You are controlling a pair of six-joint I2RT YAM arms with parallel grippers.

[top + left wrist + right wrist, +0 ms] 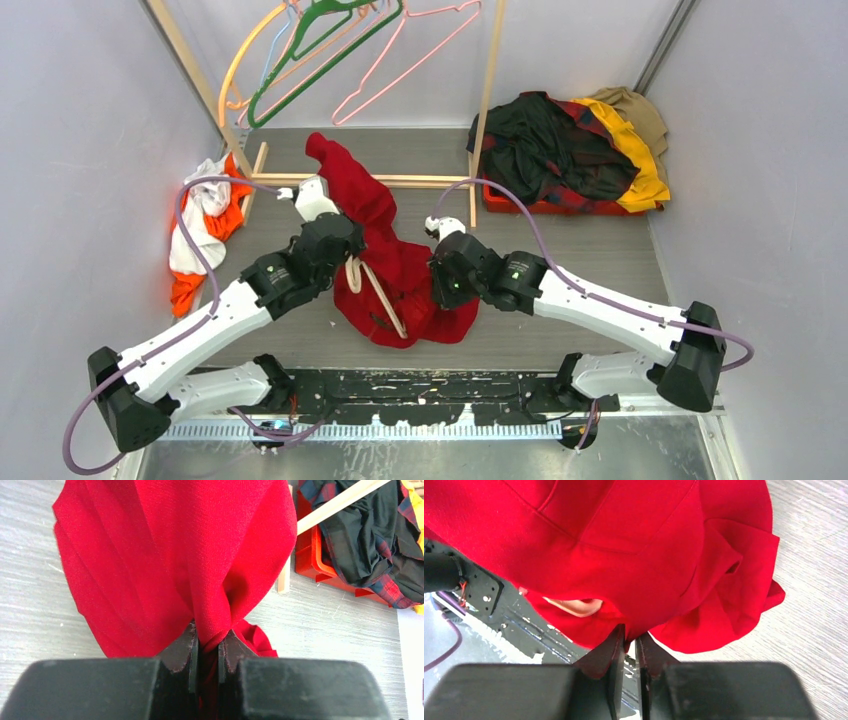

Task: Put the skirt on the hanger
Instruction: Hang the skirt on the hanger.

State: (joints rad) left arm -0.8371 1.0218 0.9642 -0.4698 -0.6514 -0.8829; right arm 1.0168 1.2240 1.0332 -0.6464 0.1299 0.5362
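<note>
Jaws of the left gripper (207,639) are clamped on a bunched fold of the skirt (400,270); those of the right gripper (629,639) are opening, letting go of the skirt's edge. Between the two wrists the hanger (385,300) lies on the skirt, one end up against the left wrist. Beyond the skirt stands a wooden rack (487,100), its floor rail under the skirt's far end, with a green hanger (320,45) and a pink hanger (400,50) above. Right of the skirt a red tray (540,208) holds a plaid shirt (545,150) and a yellow garment (632,150); left of the skirt lies a white-and-orange cloth (205,225). Bare grey table (600,250) runs right of the skirt up to white walls.
</note>
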